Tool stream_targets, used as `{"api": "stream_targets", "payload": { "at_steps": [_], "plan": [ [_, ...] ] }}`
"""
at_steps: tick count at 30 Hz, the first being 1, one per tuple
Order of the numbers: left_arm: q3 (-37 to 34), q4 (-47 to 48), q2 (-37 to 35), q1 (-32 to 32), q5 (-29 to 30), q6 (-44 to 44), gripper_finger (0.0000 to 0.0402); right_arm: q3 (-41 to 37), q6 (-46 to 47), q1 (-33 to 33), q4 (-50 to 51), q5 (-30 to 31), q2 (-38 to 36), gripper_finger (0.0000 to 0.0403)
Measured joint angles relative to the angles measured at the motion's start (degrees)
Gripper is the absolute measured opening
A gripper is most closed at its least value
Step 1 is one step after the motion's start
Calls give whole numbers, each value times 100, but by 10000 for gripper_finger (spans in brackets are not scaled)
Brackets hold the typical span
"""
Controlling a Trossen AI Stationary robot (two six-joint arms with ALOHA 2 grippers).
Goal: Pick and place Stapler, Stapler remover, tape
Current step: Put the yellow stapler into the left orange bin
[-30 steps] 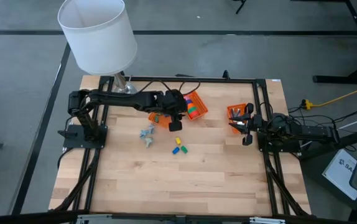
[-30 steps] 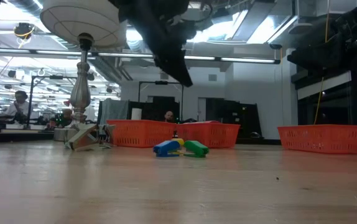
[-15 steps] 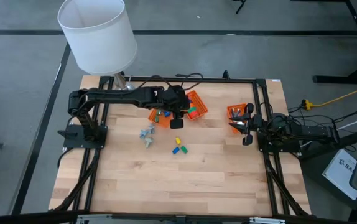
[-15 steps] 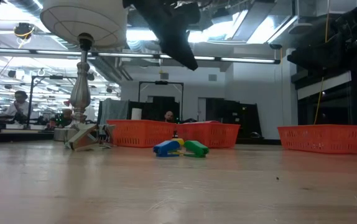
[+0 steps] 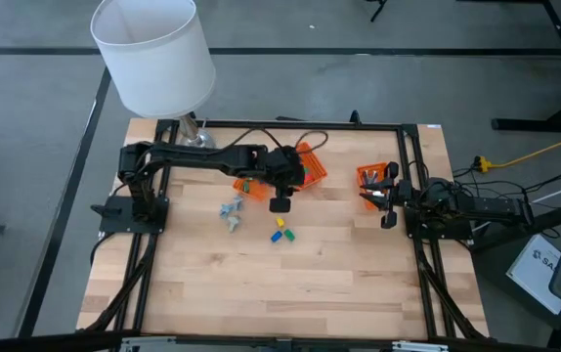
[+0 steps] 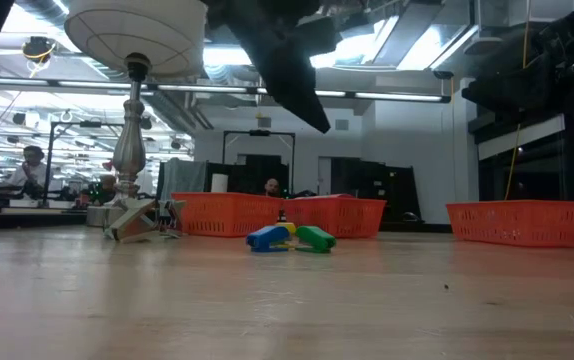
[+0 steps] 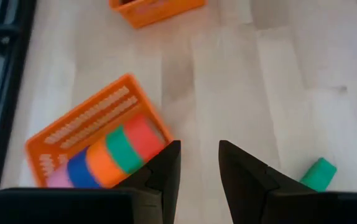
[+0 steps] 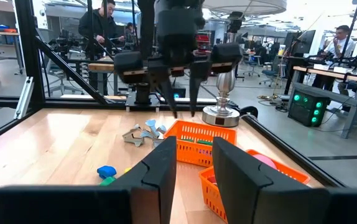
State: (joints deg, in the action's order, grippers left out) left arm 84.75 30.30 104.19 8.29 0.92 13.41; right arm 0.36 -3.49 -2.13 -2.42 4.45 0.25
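My left gripper (image 5: 280,203) hangs open and empty above the table's middle, just on the near side of an orange basket (image 7: 73,134) that holds the rolls of tape (image 7: 113,155) side by side. Small blocky blue, yellow and green staplers (image 5: 280,231) lie on the wood nearer the front. Grey staple removers (image 5: 230,209) lie to their left. My right gripper (image 8: 194,146) waits open at the table's right side, level, beside another orange basket (image 5: 368,176).
A second orange basket (image 5: 249,186) with small coloured pieces sits left of the tape basket. A lamp with a white shade (image 5: 153,49) stands at the far left corner. A black frame (image 5: 412,244) rims the table. The near half is bare wood.
My left gripper has shifted a little toward the table's right and near edges, away from the tape basket, rolling slightly, with nothing in it. The baskets and the loose things have stayed where they were.
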Motion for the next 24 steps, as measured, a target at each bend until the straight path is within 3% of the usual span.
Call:
{"api": "stream_targets", "payload": {
  "at_steps": [8, 14, 18, 24],
  "plan": [
    [29, 258, 277, -197, -205, 193, 104, 0, -2, 2, -1, 0, -1, 108],
    [768, 1081, 866, -347, -195, 409, 104, 0, 0, 2, 0, -2, 0, 108],
    [1196, 1775, 1218, -495, -198, 1120, 104, 0, 0, 2, 0, -2, -1, 108],
    [1224, 2109, 1264, -776, -197, 2620, 104, 0, 0, 0, 0, -2, -2, 108]
  ]
}}
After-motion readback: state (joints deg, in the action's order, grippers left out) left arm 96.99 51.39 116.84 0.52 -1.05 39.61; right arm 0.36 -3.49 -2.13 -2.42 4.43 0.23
